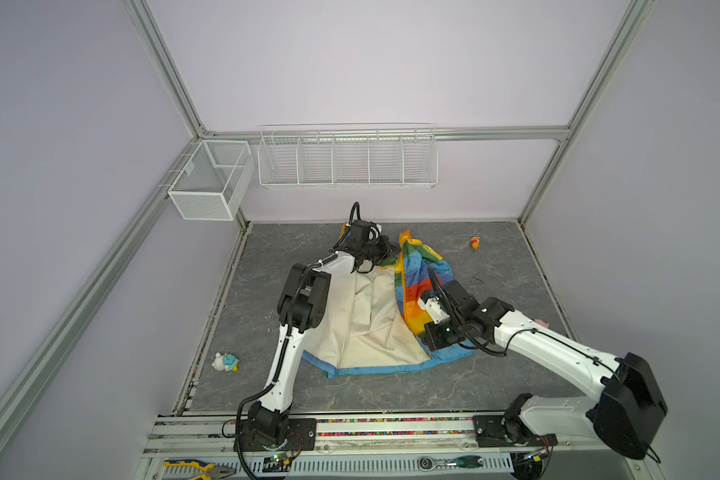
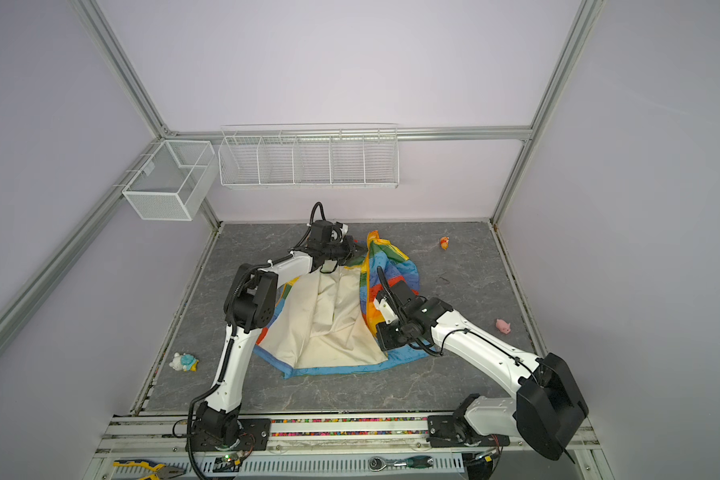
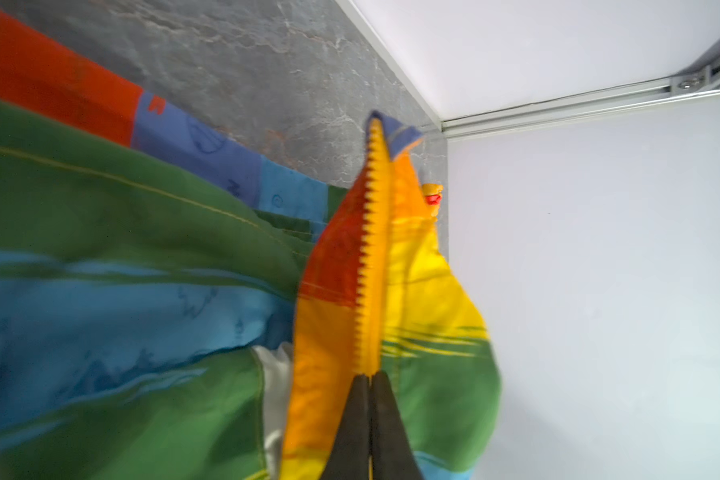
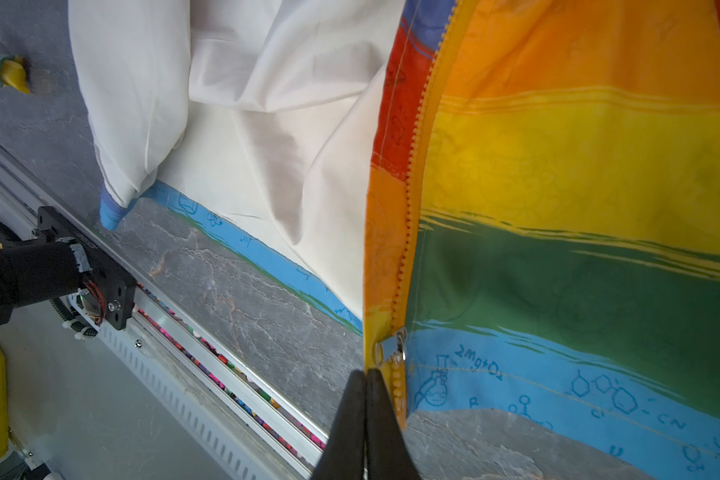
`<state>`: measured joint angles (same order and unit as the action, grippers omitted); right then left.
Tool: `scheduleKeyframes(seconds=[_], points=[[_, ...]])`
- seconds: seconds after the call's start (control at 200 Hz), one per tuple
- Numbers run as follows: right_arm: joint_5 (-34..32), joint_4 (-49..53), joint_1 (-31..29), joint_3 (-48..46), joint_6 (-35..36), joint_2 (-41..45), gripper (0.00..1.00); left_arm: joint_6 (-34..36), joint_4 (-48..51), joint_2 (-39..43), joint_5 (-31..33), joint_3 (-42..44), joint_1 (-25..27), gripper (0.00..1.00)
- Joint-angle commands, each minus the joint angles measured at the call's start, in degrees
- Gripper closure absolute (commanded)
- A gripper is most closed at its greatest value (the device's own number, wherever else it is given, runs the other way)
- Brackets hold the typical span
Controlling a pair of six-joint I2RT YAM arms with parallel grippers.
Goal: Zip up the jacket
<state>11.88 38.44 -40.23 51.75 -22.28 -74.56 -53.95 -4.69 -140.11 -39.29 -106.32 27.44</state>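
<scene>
A: Though spread open on the grey table, cream lining up, where exactly on the jacket clamped?
B: Left gripper: pinched tight on the orange-yellow zipper strip, up near its top end, far side.
A: And the right gripper?
B: Clenched too, on the same strip's bottom end, just beside the silver slider, at the blue hem. Striped panel raised between both.
</scene>
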Motion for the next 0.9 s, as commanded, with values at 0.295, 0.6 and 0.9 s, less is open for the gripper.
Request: scheduleKeyframes(seconds=[0.295, 0.6, 0.9], points=[[5.22, -2.48, -0.02, 2.62, 1.92, -5.09, 0.93, 6.28, 8.36, 11.61, 5.53, 2.17, -0.45, 1.00], [12.58, -2.14, -1.08, 7.30, 4.88, -11.59, 0.63, 11.91, 20.98, 21.62, 14.71, 13.39, -0.75, 0.63], [-13.53, 4.30, 1.82, 22.26, 1.37, -13.57, 0.35, 11.18, 17.24, 37.61, 16.43, 35.42, 0.16, 0.56]])
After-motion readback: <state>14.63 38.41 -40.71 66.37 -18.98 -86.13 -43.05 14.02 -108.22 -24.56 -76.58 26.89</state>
